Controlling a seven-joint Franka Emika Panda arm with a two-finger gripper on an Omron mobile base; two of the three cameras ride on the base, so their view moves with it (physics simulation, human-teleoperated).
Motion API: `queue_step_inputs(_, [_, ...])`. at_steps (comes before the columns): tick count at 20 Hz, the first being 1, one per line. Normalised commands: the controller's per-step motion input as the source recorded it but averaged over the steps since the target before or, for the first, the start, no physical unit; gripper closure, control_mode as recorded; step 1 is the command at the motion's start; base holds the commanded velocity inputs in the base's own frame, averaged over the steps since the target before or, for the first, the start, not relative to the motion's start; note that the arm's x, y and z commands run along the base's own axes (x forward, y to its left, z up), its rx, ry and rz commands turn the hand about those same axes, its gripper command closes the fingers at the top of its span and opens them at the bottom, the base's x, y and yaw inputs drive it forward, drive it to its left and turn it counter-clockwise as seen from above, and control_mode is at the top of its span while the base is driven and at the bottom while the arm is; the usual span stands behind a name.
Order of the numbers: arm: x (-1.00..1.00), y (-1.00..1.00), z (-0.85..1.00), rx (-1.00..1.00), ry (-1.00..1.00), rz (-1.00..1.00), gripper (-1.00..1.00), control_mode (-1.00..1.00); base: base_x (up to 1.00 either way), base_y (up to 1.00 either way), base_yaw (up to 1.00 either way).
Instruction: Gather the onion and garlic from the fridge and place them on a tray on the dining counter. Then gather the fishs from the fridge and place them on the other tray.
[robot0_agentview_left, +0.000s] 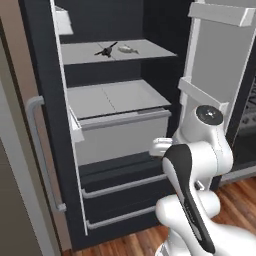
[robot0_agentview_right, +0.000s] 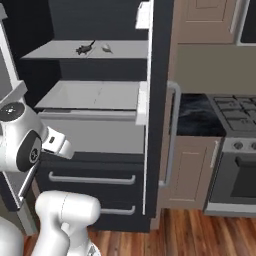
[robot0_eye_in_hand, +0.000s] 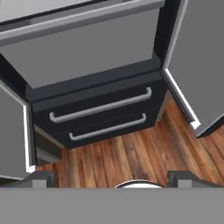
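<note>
Fridge (robot0_agentview_left: 120, 130) stands open in front of me, both doors swung wide. On its upper shelf (robot0_agentview_left: 145, 50) lies a fish (robot0_agentview_left: 128, 49), pale and slender, and just beside it a dark spiky thing (robot0_agentview_left: 106, 50) I can't make out from here, too small and blurred. Below that, the pale bin (robot0_agentview_left: 122, 132) sits under a flat grey shelf, and two drawers (robot0_eye_in_hand: 103, 116) with bar handles run along the bottom. My gripper (robot0_eye_in_hand: 111, 178) hangs low, looking down at those drawers and the wood floor (robot0_eye_in_hand: 140, 153), jaws spread wide apart, nothing between them. To the right, a stove (robot0_agentview_right: 237, 150) beside a dark counter (robot0_agentview_right: 197, 117).
</note>
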Motion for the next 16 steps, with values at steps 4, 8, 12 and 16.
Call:
queue_step_inputs(4, [0.00,0.00,0.00,0.00,0.00,0.00,-1.00,1.00,0.63,-0.18,0.23])
queue_step_inputs(8, [0.00,0.00,0.00,0.00,0.00,0.00,-1.00,1.00,0.64,-0.23,0.19])
queue_step_inputs(12, [0.00,0.00,0.00,0.00,0.00,0.00,-1.00,1.00,0.60,-0.28,0.16])
queue_step_inputs(16, [0.00,0.00,0.00,0.00,0.00,0.00,-1.00,1.00,0.59,-0.33,0.14])
